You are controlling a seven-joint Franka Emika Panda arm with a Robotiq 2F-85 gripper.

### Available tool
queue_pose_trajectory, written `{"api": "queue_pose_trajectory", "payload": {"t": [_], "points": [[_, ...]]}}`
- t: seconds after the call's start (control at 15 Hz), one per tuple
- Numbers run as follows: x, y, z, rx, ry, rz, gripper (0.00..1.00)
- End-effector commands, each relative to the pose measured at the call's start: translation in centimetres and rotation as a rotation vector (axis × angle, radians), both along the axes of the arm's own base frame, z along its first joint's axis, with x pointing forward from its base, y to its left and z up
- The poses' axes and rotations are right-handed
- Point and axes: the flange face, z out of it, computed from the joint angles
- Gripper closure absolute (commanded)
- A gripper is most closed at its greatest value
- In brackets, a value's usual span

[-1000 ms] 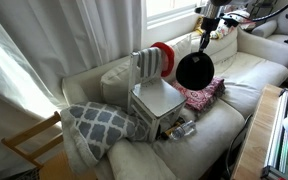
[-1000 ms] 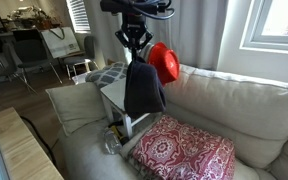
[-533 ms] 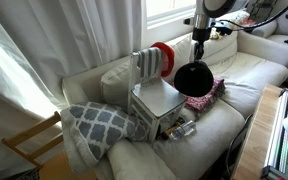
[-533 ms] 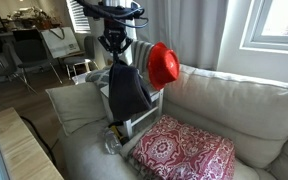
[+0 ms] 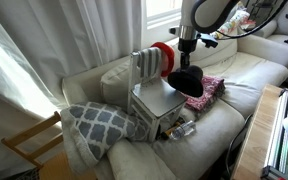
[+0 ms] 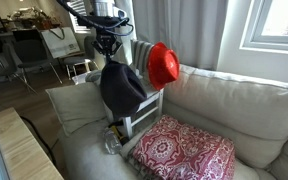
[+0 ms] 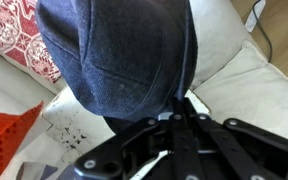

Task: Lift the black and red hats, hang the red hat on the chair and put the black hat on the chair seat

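Observation:
My gripper [image 5: 185,52] is shut on the black hat [image 5: 187,81], which hangs from it as a soft dome beside and just above the seat of the small white chair [image 5: 156,100]. In an exterior view the black hat [image 6: 121,86] hangs below the gripper [image 6: 109,52] in front of the chair [image 6: 134,118]. The red hat [image 5: 163,58] hangs on the chair's slatted back; it also shows in an exterior view [image 6: 163,65]. In the wrist view the black hat [image 7: 119,55] fills the frame above the shut jaws [image 7: 179,112], with a red corner [image 7: 9,140] at lower left.
The chair stands on a cream sofa [image 5: 239,70]. A red-pink patterned cloth [image 5: 206,95] lies by the chair, also seen in an exterior view [image 6: 184,150]. A grey-white patterned cushion [image 5: 99,122] lies beside the chair. A light wooden chair [image 5: 29,140] stands by the curtain.
My gripper has carried the black hat from above the sofa toward the chair and lower, so it now hangs at the seat's edge. The red hat has not moved.

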Motion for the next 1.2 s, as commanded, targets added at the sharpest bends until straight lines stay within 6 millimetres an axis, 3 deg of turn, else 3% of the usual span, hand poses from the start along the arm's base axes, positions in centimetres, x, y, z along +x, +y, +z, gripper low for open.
{"api": "queue_pose_trajectory", "payload": {"t": [0.0, 0.47, 1.13], "points": [[1.8, 3.4, -1.8, 0.014, -0.080, 0.024, 0.99], [3.1, 8.9, -3.9, 0.078, -0.136, 0.116, 0.99], [4.1, 13.2, -5.9, 0.139, -0.143, 0.160, 0.99]]}}
